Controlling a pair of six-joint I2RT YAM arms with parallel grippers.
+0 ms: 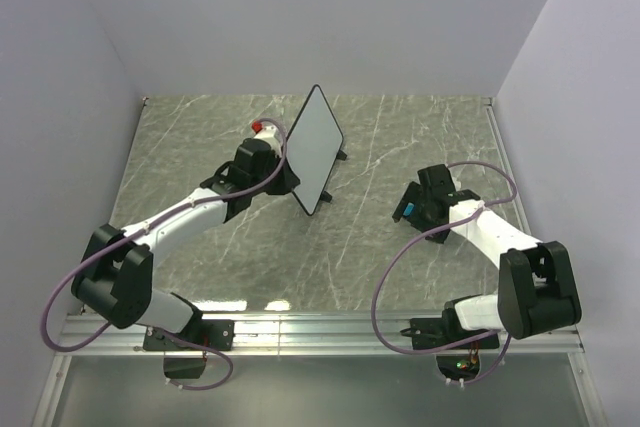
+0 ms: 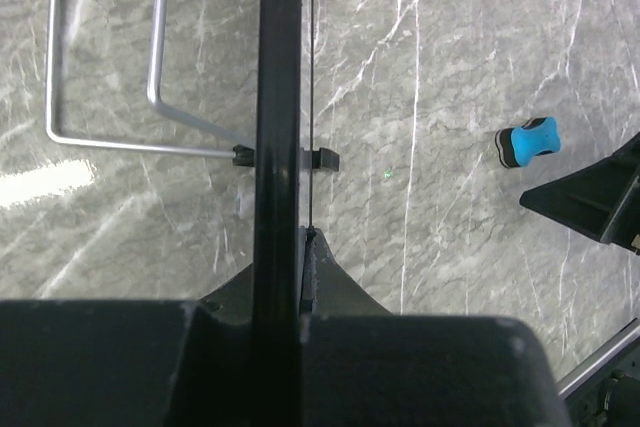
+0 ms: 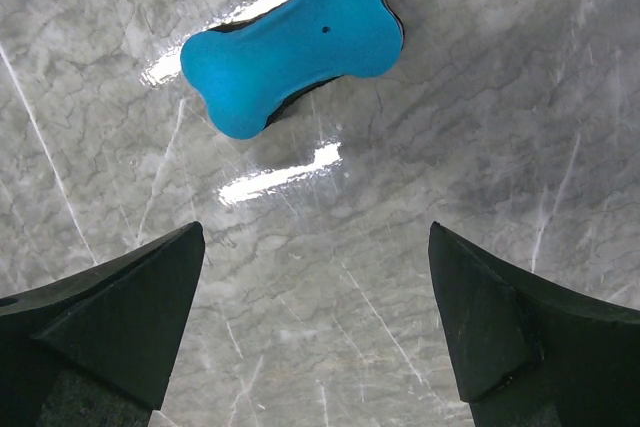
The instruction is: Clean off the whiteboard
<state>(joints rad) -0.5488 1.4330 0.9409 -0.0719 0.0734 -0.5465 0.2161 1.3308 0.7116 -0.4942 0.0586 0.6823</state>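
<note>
The whiteboard (image 1: 318, 147) stands upright on the marble table, its white face bare. In the left wrist view I see it edge-on as a black frame bar (image 2: 278, 97) with little black feet (image 2: 325, 159). My left gripper (image 1: 289, 179) (image 2: 303, 239) is shut on the board's side edge. A blue bone-shaped eraser (image 3: 295, 42) (image 2: 527, 142) (image 1: 410, 210) lies flat on the table to the right. My right gripper (image 3: 315, 237) (image 1: 422, 202) hangs open just short of it, nothing between its fingers.
A wire stand (image 2: 100, 137) props the board from behind. A small red and white object (image 1: 263, 128) sits by the left wrist. Pale walls close the table at the back and sides; a metal rail (image 1: 320, 327) runs along the near edge.
</note>
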